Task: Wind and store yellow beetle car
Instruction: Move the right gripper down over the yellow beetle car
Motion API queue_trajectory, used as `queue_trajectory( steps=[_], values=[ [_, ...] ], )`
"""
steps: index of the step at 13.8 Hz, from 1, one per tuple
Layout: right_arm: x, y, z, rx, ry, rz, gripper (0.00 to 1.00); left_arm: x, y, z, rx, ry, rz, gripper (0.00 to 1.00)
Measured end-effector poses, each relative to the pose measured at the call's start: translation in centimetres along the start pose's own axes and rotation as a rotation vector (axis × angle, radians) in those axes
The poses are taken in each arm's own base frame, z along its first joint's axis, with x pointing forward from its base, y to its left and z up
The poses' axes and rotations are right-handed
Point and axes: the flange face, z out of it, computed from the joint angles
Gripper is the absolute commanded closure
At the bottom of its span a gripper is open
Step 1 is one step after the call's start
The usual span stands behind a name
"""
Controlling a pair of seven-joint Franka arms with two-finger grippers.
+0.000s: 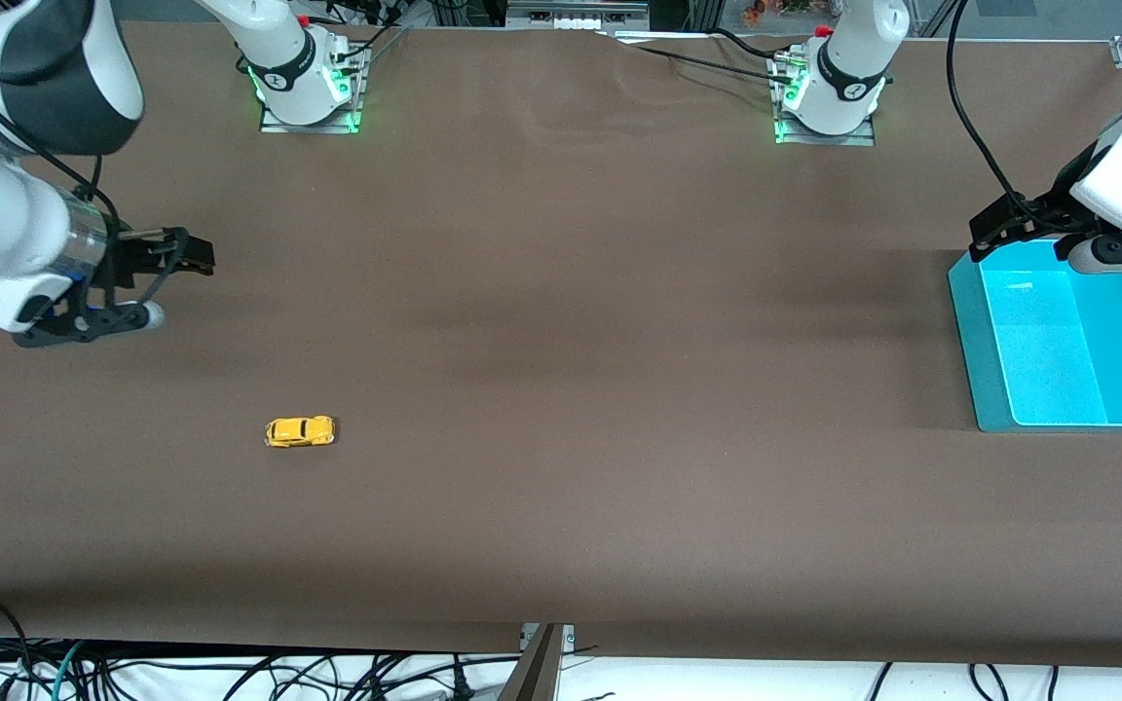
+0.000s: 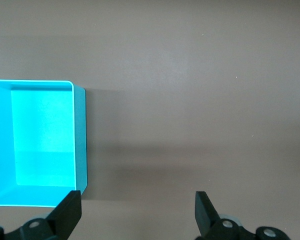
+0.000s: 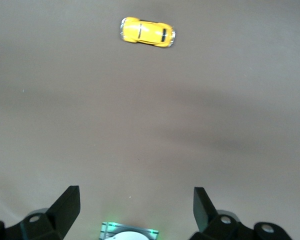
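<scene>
Bin (image 1: pixel 994 389) bare inside; yellow beetle car (image 1: pixel 299 431) on table.

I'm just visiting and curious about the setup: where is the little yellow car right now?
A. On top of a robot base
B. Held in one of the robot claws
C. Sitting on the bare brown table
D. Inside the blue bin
C: the yellow beetle car rests alone on the brown table, apart from the open right gripper and the blue bin.
</scene>
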Motion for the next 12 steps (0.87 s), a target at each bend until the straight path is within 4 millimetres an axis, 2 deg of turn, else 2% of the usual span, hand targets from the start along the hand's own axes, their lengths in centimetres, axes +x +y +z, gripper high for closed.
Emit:
queue_trajectory(
  steps=[4,12],
  values=[
    [4.7,0.5,5.6,-0.001,0.003,-0.258,0.00,0.0,0.0,0.0,0.000,0.000,0.000,0.00],
    [10.2,0.6,14.4,-0.039,0.072,-0.770,0.00,0.0,0.0,0.0,0.000,0.000,0.000,0.00]
  ],
)
